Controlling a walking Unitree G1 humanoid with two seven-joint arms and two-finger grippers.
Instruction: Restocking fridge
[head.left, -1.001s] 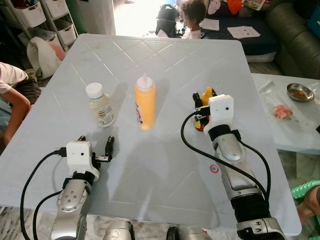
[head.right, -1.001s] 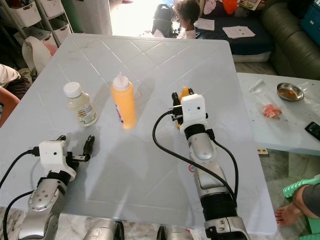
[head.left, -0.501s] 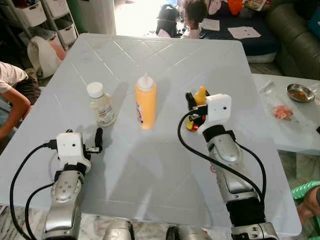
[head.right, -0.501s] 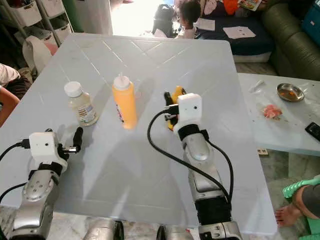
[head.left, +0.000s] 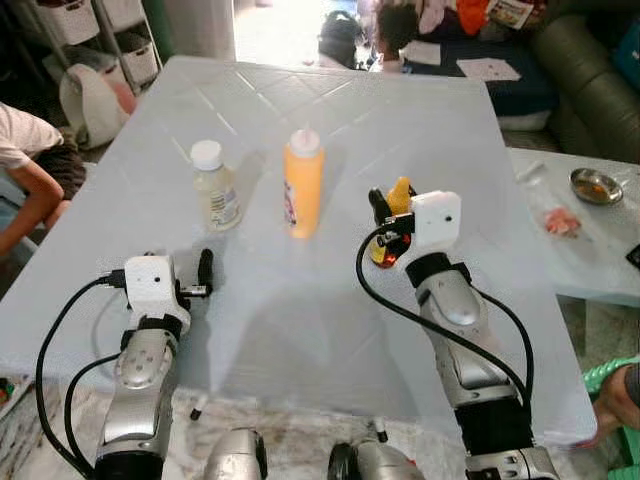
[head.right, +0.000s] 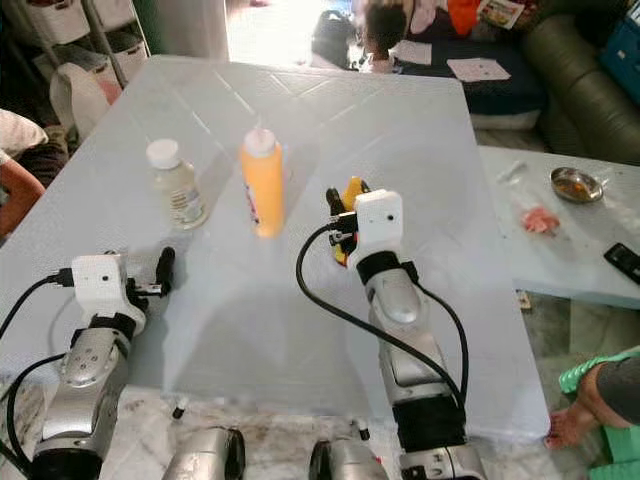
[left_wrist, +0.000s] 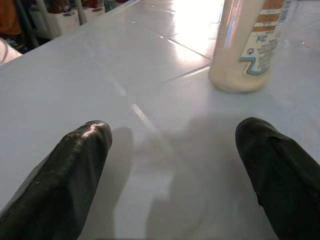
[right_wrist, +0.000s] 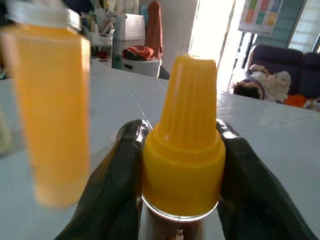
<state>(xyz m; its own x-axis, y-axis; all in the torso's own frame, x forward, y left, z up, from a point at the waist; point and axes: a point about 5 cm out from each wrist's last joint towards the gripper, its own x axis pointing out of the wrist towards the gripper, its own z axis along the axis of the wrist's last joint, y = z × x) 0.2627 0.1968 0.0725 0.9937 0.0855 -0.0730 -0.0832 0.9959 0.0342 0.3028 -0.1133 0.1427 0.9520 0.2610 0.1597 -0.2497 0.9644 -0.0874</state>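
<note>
1. Left gripper (head.left: 204, 272): low over the near left part of the pale tabletop (head.left: 300, 310), its two black fingers (left_wrist: 70, 185) spread wide with nothing between them.
2. Right gripper (head.left: 385, 225): near the middle right of the tabletop, fingers (right_wrist: 117, 180) closed on either side of the neck of a small sauce bottle (head.left: 397, 200).
3. Small sauce bottle: a ribbed, cone-shaped yellow cap (right_wrist: 185, 145) on a clear neck with dark contents just below; it stands upright in the grip, though the pictures do not show whether its base touches the tabletop.
4. Tall squeeze bottle (head.left: 303, 185): orange-yellow body with a pale nozzle top and a label on its side, upright on the tabletop to the left of the small sauce bottle and apart from it.
5. Small jar (head.left: 216, 187): cloudy cream contents, white lid, printed label; upright to the left of the squeeze bottle, beyond the left gripper.
6. Far surroundings: a person's arm (head.left: 30, 195) at the left edge, a side table with a small metal dish (head.left: 597, 186) to the right.
</note>
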